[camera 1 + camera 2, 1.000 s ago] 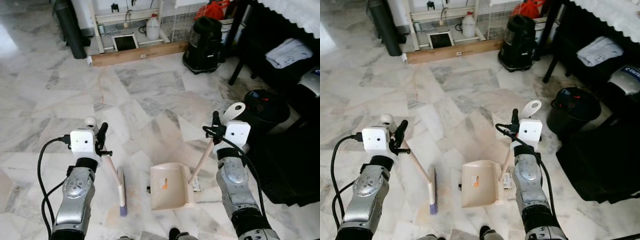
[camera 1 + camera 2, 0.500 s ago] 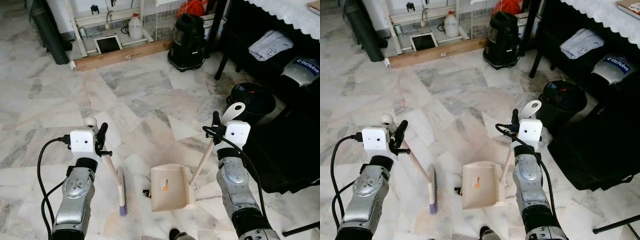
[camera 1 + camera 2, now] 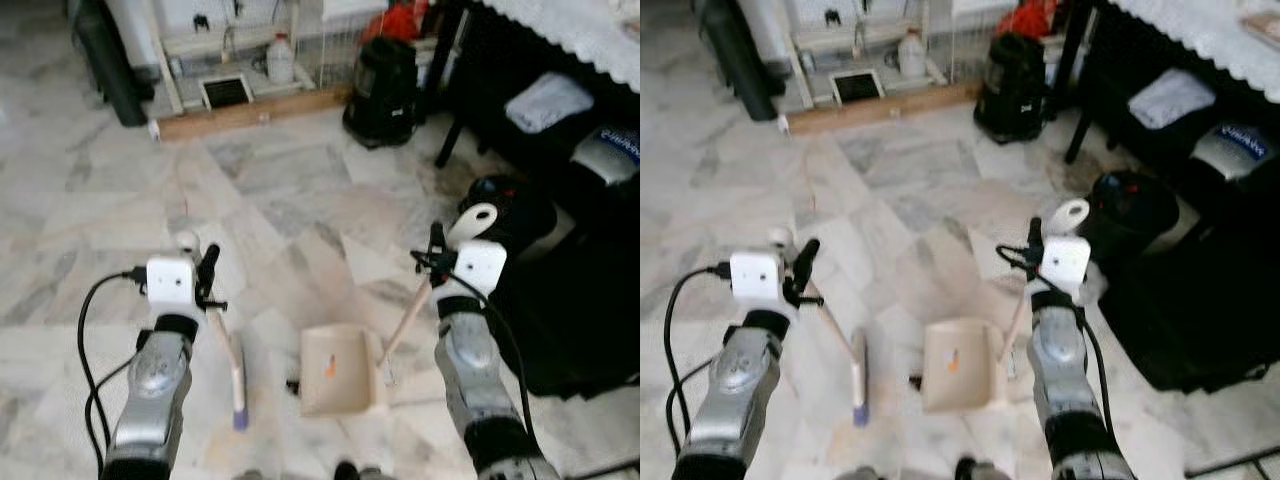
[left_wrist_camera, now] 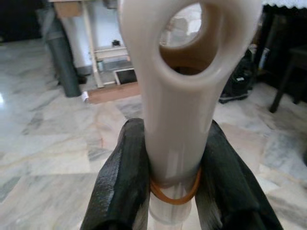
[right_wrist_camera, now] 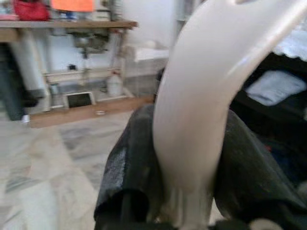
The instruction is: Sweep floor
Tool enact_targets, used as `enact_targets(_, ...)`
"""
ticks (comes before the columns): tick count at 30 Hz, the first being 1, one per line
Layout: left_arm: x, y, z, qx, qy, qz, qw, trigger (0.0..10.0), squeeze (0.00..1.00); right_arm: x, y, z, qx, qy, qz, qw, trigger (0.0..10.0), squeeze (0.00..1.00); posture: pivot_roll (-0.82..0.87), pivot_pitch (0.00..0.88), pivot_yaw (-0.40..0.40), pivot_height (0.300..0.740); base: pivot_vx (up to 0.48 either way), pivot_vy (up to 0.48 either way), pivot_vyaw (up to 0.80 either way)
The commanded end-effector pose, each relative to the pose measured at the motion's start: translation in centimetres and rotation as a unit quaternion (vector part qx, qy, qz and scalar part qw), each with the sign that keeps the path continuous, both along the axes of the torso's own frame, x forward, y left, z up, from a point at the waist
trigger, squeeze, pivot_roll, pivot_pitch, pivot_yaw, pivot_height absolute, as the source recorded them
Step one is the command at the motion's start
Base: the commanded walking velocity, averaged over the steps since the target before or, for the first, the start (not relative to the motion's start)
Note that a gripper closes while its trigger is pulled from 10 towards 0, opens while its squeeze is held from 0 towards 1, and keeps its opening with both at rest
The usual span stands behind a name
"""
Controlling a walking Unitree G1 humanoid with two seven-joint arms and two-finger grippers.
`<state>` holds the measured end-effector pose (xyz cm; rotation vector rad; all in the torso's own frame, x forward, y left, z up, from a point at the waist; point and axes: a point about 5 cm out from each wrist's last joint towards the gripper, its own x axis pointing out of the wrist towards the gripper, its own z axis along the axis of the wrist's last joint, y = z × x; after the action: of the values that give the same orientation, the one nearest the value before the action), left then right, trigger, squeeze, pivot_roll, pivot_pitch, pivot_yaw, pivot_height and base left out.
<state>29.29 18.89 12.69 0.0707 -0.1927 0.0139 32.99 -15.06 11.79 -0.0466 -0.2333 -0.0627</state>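
Observation:
My left gripper is shut on the cream handle of a hand brush, whose head rests on the marble floor with a purple tip toward me. In the left wrist view the looped handle end sits squeezed between the two black fingers. My right gripper is shut on the long handle of a beige dustpan. The pan is held just above the floor between the arms, to the right of the brush. Its handle fills the right wrist view between the fingers.
A small dark scrap lies at the dustpan's left edge. A black bin stands just right of the right arm, with dark furniture behind it. A black vacuum, a wooden plank and a dark cylinder line the far side.
The whole picture has shifted and blurred, so the camera has moved. Both grippers keep their hold, and the brush and dustpan sit as before between the arms.

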Motion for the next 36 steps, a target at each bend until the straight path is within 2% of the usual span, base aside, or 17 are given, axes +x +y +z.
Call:
enact_targets(1, 0.0, -0.2, 0.9, 0.006, -0.024, -0.003, 1.000, 10.0, 0.00, 0.1, -0.5, 0.9, 0.011, -0.022, -0.008, 1.000, 10.0, 0.00, 0.12, 0.158, -0.013, 0.740, 0.000, 0.000, 0.00)
enact_targets(4, 0.0, -0.2, 0.9, 0.005, -0.024, -0.004, 1.000, 10.0, 0.00, 0.1, -0.4, 0.9, 0.012, -0.022, -0.008, 1.000, 10.0, 0.00, 0.12, 0.157, -0.013, 0.740, 0.000, 0.000, -0.17)
enact_targets(9, 0.0, -0.2, 0.8, 0.005, -0.024, -0.003, 1.000, 10.0, 0.00, 0.1, -0.5, 1.1, 0.013, -0.025, -0.007, 1.000, 10.0, 0.00, 0.12, 0.157, -0.013, 0.740, 0.000, 0.000, -0.80)
enact_targets(16, 0.0, -0.1, 0.8, 0.007, -0.024, -0.001, 1.000, 10.0, 0.00, -0.1, -1.2, 1.0, -0.002, -0.022, -0.029, 0.999, 10.0, 0.00, 0.11, 0.164, -0.014, 0.740, 0.000, 0.000, 0.00)
enact_targets(17, 0.0, 0.0, 0.9, 0.007, -0.024, -0.001, 1.000, 10.0, 0.00, -0.3, -2.1, 0.8, -0.014, -0.014, -0.061, 0.998, 10.0, 0.00, 0.11, 0.168, -0.013, 0.740, 0.000, 0.000, 0.00)
enact_targets(23, 0.0, 0.1, 0.9, 0.007, -0.024, 0.000, 1.000, 10.0, 0.00, -0.8, -3.8, 0.2, -0.034, 0.001, -0.121, 0.992, 10.0, 0.00, 0.11, 0.171, -0.013, 0.740, 0.000, 0.000, 0.00)
enact_targets(26, 0.0, 0.1, 0.9, 0.008, -0.024, 0.001, 1.000, 10.0, 0.00, -1.5, -5.1, -0.5, -0.046, 0.020, -0.169, 0.984, 10.0, 0.00, 0.11, 0.174, -0.014, 0.740, 0.000, 0.000, 0.00)
enact_targets(33, -0.1, 0.1, 0.8, 0.007, -0.024, 0.002, 1.000, 10.0, 0.00, -2.6, -6.0, -0.3, -0.059, 0.019, -0.212, 0.975, 10.0, 0.00, 0.11, 0.179, -0.016, 0.740, 0.000, 0.000, 0.00)
enact_targets(36, -0.1, 0.0, 0.8, 0.006, -0.023, 0.001, 1.000, 10.0, 0.00, -2.9, -6.4, -0.9, -0.060, 0.040, -0.230, 0.970, 10.0, 0.00, 0.11, 0.180, -0.018, 0.740, 0.000, 0.000, 0.00)
